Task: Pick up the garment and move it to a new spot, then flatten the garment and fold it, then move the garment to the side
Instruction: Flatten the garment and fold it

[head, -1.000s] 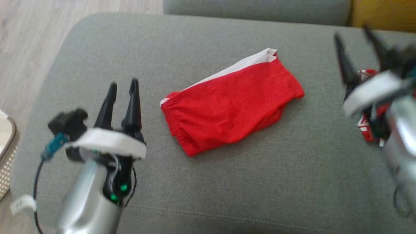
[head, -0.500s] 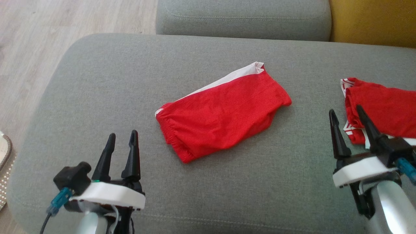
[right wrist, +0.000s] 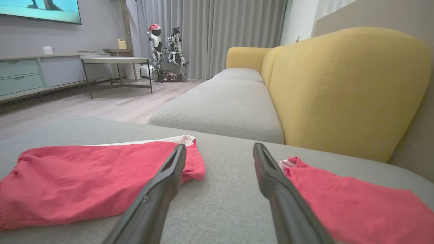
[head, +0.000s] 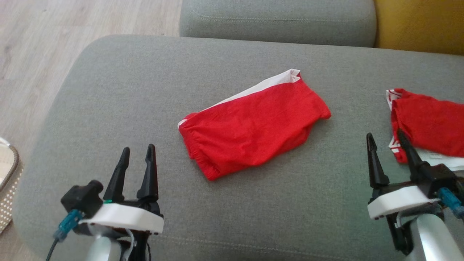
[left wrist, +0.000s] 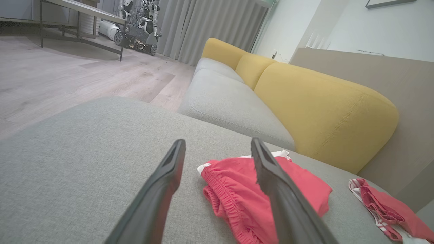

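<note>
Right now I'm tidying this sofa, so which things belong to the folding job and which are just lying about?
Job: folded red garment, centre; left gripper and right gripper, both open.
Lying about: second red garment at right, probably; basket; yellow backrest.

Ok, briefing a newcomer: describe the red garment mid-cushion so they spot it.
Start at the grey fabric seat cushion and look to its centre. The folded red shorts there have a white far edge; the red garment at the right has striped trim.
</note>
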{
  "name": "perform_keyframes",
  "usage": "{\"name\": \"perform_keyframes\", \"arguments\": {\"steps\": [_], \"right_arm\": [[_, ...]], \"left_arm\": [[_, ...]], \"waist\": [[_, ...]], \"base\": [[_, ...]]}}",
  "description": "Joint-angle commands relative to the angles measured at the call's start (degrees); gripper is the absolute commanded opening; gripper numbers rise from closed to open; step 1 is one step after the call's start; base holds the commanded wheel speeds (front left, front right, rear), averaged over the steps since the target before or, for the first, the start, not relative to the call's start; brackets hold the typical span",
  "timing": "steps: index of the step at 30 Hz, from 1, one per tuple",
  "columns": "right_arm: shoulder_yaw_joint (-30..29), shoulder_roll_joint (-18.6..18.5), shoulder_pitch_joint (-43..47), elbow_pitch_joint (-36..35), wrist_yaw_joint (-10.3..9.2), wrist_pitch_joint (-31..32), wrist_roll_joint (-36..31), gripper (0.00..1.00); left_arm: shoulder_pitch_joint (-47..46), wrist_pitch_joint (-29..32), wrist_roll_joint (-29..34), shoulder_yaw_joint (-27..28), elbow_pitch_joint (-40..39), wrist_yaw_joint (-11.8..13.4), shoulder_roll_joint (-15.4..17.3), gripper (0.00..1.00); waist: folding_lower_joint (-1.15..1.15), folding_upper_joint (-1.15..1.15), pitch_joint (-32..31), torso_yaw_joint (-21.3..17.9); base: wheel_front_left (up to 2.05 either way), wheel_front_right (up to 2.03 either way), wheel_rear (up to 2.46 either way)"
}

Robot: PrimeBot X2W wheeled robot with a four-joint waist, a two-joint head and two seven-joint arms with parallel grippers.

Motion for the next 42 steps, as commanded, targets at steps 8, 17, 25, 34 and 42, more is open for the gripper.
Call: {"name": "perform_keyframes", "arguments": {"steps": [8,17,25,34,42], "right_arm": [[-1.7,4.4,-4.53,2.72,-0.04,10.28,18.91,1.0],[-4.61,5.23,-15.29,15.19,-0.04,22.38,44.01,1.0],[-6.08,5.24,-24.32,27.46,-0.04,24.07,46.51,1.0],[-8.6,3.83,-31.61,39.49,-0.04,23.92,41.26,1.0],[-8.27,3.28,-36.9,47.63,-0.04,25.23,37.59,0.0]], "left_arm": [[-3.5,-0.45,-1.22,0.15,-2.38,-0.07,0.04,1.0],[-5.51,-0.45,-2.52,-1.93,-1.8,-0.08,0.04,1.0],[-6.5,-0.45,-1.82,-3.25,-1.3,0.32,0.04,1.0],[-7.25,-0.45,-2.99,-3.94,-1.73,0.72,0.04,1.0],[-7.97,-0.45,-3.27,-4.06,-1.74,0.96,0.04,1.0]], "waist": [[0.0,0.0,3.43,3.26],[0.0,0.0,7.3,8.7],[0.0,0.0,9.41,12.87],[0.0,0.0,10.95,15.04],[0.0,0.0,10.97,15.38]], "base": [[0.0,0.0,0.0],[0.0,0.0,0.0],[0.0,0.0,0.0],[0.0,0.0,0.0],[0.0,0.0,0.0]]}}
